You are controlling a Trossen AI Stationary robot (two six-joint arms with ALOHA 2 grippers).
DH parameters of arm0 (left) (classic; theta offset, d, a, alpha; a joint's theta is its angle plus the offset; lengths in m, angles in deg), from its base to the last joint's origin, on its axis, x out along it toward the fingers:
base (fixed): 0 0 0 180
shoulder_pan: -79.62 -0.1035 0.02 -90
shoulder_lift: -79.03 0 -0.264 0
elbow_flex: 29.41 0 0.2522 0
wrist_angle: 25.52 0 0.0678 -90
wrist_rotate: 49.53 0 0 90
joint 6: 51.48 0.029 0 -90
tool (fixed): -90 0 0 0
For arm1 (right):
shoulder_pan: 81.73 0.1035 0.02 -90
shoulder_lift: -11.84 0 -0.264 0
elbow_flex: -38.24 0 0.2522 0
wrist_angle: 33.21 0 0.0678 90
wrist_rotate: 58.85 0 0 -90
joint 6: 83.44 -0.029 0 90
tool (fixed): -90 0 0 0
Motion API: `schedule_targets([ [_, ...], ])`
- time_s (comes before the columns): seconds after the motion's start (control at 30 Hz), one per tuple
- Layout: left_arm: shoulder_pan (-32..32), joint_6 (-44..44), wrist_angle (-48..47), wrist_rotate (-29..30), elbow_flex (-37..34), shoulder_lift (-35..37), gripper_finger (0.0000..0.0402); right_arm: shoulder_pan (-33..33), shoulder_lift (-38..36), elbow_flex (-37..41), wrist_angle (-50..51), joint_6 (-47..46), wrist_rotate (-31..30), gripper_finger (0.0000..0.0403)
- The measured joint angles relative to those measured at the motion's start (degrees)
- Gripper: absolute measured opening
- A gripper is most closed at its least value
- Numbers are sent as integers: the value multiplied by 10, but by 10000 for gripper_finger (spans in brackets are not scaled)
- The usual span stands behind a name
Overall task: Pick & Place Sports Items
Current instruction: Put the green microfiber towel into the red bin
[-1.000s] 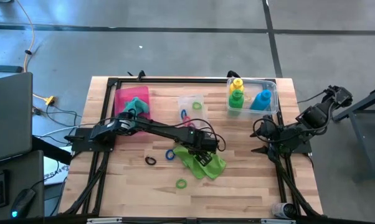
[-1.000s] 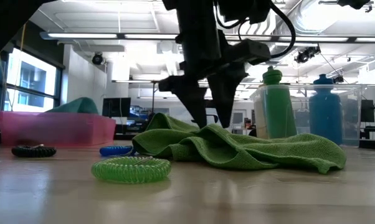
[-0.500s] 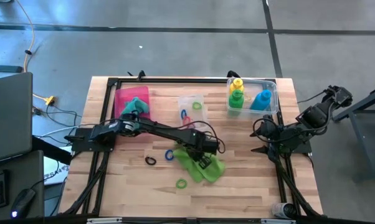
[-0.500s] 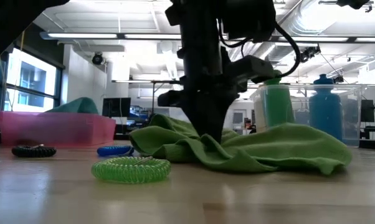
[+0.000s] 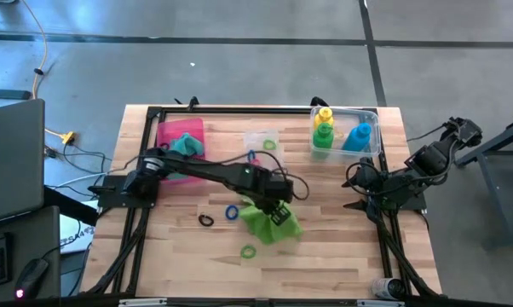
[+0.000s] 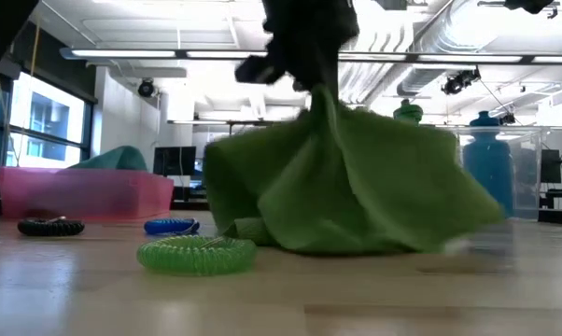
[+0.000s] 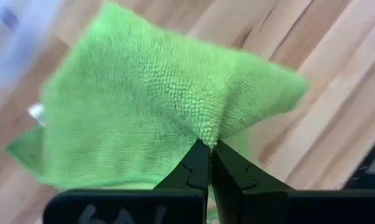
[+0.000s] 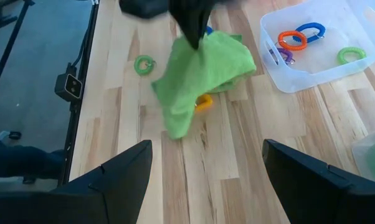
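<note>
The left gripper (image 7: pixel 209 146) is pinched fully together on a peak of the lime green towel (image 5: pixel 269 220), the two dark fingers (image 7: pixel 197 168) meeting with a small tuft of cloth between their tips. The towel hangs straight below the gripper like a tent, its folds spreading outward from the pinch; in the low view its lower edge appears to rest on the table (image 5: pixel 342 256), though that edge is blurred and I cannot be sure how much of it touches. Beside the draped cloth, on the side toward the left arm's base, a blue ring (image 5: pixel 232 211) and a black ring (image 5: pixel 205 220) lie on the wood, and a green coiled ring (image 6: pixel 196 254) sits a little nearer the front edge. A small yellow ring (image 8: pixel 202 103) shows just under the towel's hem in the right wrist view. Beyond the gripper, a small clear box (image 8: pixel 312 46) holds more coloured rings, near the towel but apart from it. Farther away, a pink tray (image 5: pixel 173 136) carries the teal towel (image 5: pixel 187 145), and a larger clear box (image 5: pixel 371 147) holds the yellow bottle (image 5: pixel 325 113), green bottle (image 5: pixel 324 134) and blue bottle (image 5: pixel 357 136) standing upright.

The right gripper (image 8: pixel 203 180) waits well apart at the table's right side, fingers spread wide with nothing between them.
</note>
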Motion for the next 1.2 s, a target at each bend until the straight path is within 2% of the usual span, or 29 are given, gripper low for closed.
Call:
schedule_targets([
  [0.4,3,-5,5,76,0,151,1,0,0,0,0,0,-14,295],
  [0.77,7,2,-17,78,0,272,0,0,0,0,0,0,-35,295],
  [1.0,6,-16,-85,87,0,334,0,0,0,0,-5,24,-41,295],
  [1.2,-9,-31,-211,87,0,375,0,0,0,0,-5,27,-69,295],
])
